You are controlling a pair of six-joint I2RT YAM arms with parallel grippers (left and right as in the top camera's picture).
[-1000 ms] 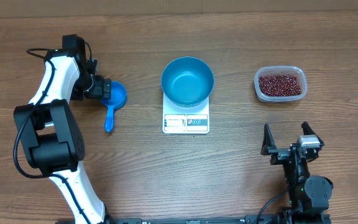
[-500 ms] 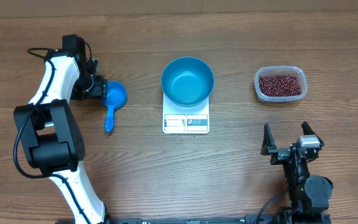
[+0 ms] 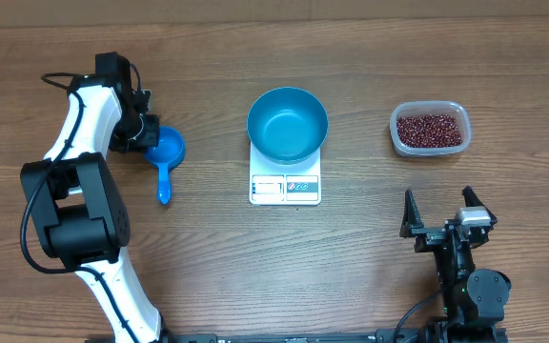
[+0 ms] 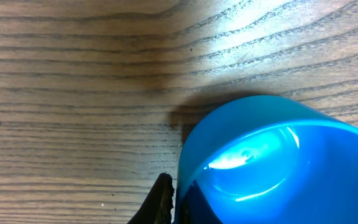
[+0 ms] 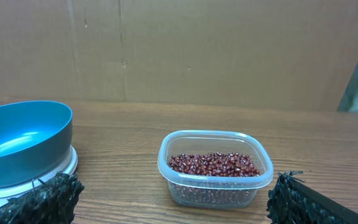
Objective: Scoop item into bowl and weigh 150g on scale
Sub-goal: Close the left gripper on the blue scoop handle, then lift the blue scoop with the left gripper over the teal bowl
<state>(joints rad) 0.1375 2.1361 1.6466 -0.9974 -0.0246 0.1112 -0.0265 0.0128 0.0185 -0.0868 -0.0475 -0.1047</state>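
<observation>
Once left tool (image 3: 152, 135) clamped the scoop (image 3: 168, 150) rim, scoop slid leftward | right tool (image 3: 438, 211) jaws spread wide

overhead looks straight down on the table (image 3: 370, 267). left wrist is close on the scoop (image 4: 278, 155); right wrist, low, shares bowl (image 5: 36, 149) and tub (image 5: 161, 163) with overhead.

Overhead: bright, even, diffuse light from above; sharp across whole frame, tabletop (image 3: 370, 267) grain crisp. Shadows short, soft, close beside left arm (image 3: 84, 119). Bowl (image 3: 288, 124) inside shows mild sheen, no hard glare.

Left wrist: extreme close-up. White glare patch on tabletop, upper centre-right. Dark shadow left of scoop (image 4: 278, 155) rim, mid-frame. Bright white reflections inside scoop; near rim soft.

Right wrist: dimmer, warmer. Tub (image 5: 164, 163) and beans (image 5: 213, 165) sharp. Right hand (image 5: 176, 199) fingers (image 5: 42, 199) at bottom corners black, fuzzy. Cardboard wall (image 5: 197, 50) flatly lit.
</observation>
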